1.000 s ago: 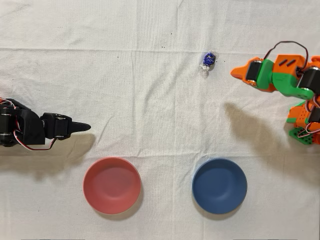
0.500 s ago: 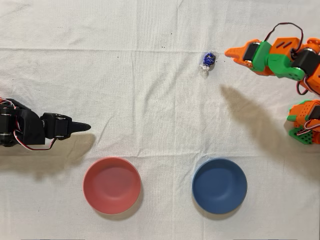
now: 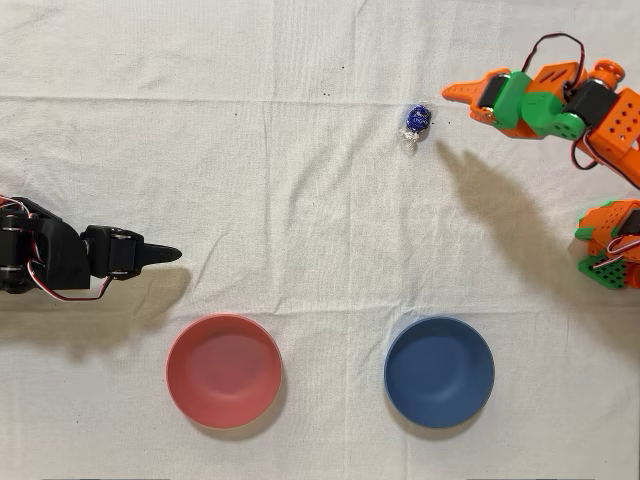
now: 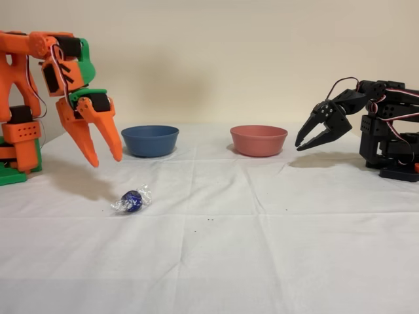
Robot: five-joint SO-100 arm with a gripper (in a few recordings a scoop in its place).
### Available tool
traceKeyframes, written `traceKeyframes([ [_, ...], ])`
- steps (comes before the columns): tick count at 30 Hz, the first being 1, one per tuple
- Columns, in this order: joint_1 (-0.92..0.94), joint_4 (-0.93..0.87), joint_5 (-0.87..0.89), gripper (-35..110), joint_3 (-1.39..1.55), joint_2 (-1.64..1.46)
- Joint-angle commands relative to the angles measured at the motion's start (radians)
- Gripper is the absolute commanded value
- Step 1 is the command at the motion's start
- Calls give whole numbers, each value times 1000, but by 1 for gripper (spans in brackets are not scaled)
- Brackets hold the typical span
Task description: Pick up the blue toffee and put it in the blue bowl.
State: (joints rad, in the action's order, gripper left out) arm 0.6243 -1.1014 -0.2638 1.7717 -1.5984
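Where the white cloth on the table (image 4: 262, 261) comes nearest the fixed camera, only creased fabric and a few dark specks. Farther back, the blue toffee (image 4: 131, 200) (image 3: 416, 119), lying on the cloth with its silvery twisted wrapper end crinkled beside the shiny dark foil. Above and to the left of the toffee in the fixed view, the orange arm's gripper (image 4: 105, 157) (image 3: 462, 98), hanging clear of the cloth, tips pointing down, its two orange fingers (image 4: 84, 139) spread moderately apart with nothing between them. Seen from overhead, the gripper's tip just right of the toffee and slightly above it in the picture, close but not touching, with the arm's shadow falling on the cloth to the right of the toffee. Beyond the toffee in the fixed view, the blue bowl (image 4: 150, 140) (image 3: 439, 371), upright and well apart from the toffee, nothing visible inside from overhead. To the right of the toffee and equally far back in the fixed view, a pinkish-red bowl (image 4: 258, 140) (image 3: 224, 370), upright. Far right of the toffee in that view, the idle black arm (image 4: 366, 127) (image 3: 70, 260).
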Motion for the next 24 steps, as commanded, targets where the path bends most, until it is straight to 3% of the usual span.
traceKeyframes([
  [1,11,37,-29,32,-57,-3],
  [24,-37,55,-21,33,-348,324],
])
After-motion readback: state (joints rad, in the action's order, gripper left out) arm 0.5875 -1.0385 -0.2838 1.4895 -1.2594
